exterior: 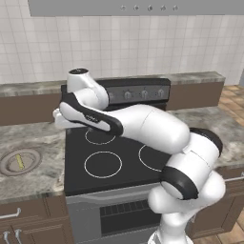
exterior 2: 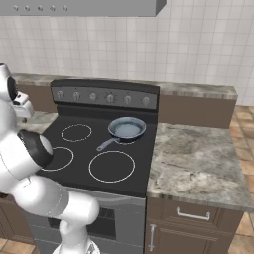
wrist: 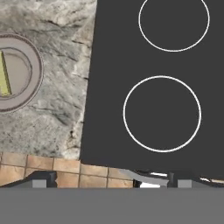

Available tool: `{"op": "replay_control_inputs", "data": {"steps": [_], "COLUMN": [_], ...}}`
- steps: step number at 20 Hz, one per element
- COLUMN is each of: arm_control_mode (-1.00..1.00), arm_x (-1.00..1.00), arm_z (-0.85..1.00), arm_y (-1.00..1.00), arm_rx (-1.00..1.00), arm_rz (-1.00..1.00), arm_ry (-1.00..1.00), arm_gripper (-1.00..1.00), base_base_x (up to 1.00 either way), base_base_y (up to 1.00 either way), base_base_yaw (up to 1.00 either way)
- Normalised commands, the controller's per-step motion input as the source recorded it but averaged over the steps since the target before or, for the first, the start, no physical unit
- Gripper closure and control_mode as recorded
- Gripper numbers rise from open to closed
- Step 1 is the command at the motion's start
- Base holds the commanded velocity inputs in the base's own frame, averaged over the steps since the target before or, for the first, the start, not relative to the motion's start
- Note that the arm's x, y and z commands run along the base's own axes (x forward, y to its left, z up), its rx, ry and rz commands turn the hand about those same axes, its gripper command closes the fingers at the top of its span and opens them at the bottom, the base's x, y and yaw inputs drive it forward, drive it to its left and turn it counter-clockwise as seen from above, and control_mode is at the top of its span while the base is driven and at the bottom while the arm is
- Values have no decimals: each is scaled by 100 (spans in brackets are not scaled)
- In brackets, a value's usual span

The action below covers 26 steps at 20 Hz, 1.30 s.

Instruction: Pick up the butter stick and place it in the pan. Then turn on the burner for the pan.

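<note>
Left base view gives the broad picture: the black stove (exterior: 114, 162) fills the middle, stone counter (exterior: 33, 174) to either side, and the white arm sweeps from the lower right across the cooktop toward the left, its hand ending over the left rear of the stove near the counter edge. On that left counter sits a flat grey-brown round dish (exterior: 20, 162), and the butter stick (exterior: 19, 161) lies in it, a thin yellow bar. The pan (exterior 2: 127, 129) rests on the rear right burner in the right base view, its grey-blue handle pointing toward the front, and it looks bare inside. So by my reckoning nothing is done yet: the butter is untouched in its dish, well apart from the pan, and the knobs (exterior 2: 101, 97) on the back panel have still to be turned for that burner. From the hand view the dish (wrist: 37, 70) and butter stick (wrist: 4, 74) are cut by the left edge. The gripper (wrist: 107, 181) shows just two dark tips set far apart at the bottom, so the jaws look spread, holding nothing. Knob markings are too small to read.
</note>
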Motion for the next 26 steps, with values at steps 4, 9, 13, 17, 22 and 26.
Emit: {"op": "replay_control_inputs", "data": {"steps": [4,9,13,17,22,26], "arm_control_mode": [-100,-100,-100,-100,-100,-100], "arm_x": [17,16,8,12,8,7], "arm_z": [-32,-33,-31,-24,-10,-12], "arm_y": [35,40,37,44,34,37], "arm_rx": [0,0,0,0,0,0], "arm_rz": [1,0,0,0,0,0], "arm_ry": [3,1,0,1,0,0], "arm_gripper": [-100,-100,-100,-100,-100,-100], "base_base_x": [0,0,0,0,0,0], "base_base_y": [0,0,0,0,0,0], "base_base_yaw": [0,0,0,0,0,0]}}
